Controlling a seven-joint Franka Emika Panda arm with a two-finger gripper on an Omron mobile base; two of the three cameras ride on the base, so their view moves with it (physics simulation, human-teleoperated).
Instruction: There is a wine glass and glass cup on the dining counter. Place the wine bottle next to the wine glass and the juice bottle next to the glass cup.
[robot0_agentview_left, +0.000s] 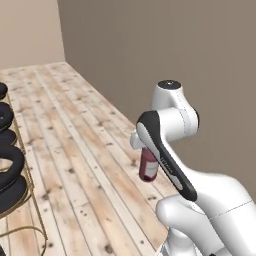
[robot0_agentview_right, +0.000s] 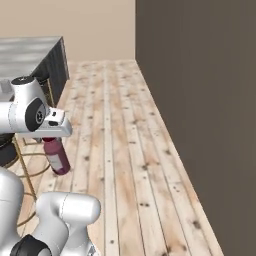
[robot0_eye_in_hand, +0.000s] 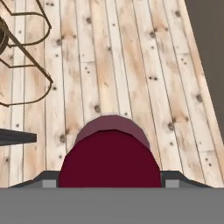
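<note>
The juice bottle (robot0_agentview_left: 148, 166) hangs in the air over the pale plank floor (robot0_agentview_left: 85, 150), carried by the white arm (robot0_agentview_left: 172, 150); its pinkish-red body shows below the hand in the left base view, partly hidden behind the dark forearm. In the right base view the juice bottle (robot0_agentview_right: 56, 155) tilts a little, its bottom end swung out to the right, with its upper part lost under the white hand. Looking along the hand, the dark red cap (robot0_eye_in_hand: 110, 159) sits square between the two small dark finger tips, the left tip (robot0_eye_in_hand: 49, 183) and the right one (robot0_eye_in_hand: 171, 183) tight against either side of it, so the jaws (robot0_eye_in_hand: 110, 183) are partly closed and have hold of the bottle just at its top. The table (robot0_agentview_right: 30, 52), with its grey marbled top and dark panelled side, stands well apart at the far left of the right base view. Black round stool seats (robot0_agentview_left: 10, 165) on thin brass-coloured legs line the left edge of the left base view, and a flat grey-brown wall (robot0_agentview_right: 200, 100) runs along the right
</note>
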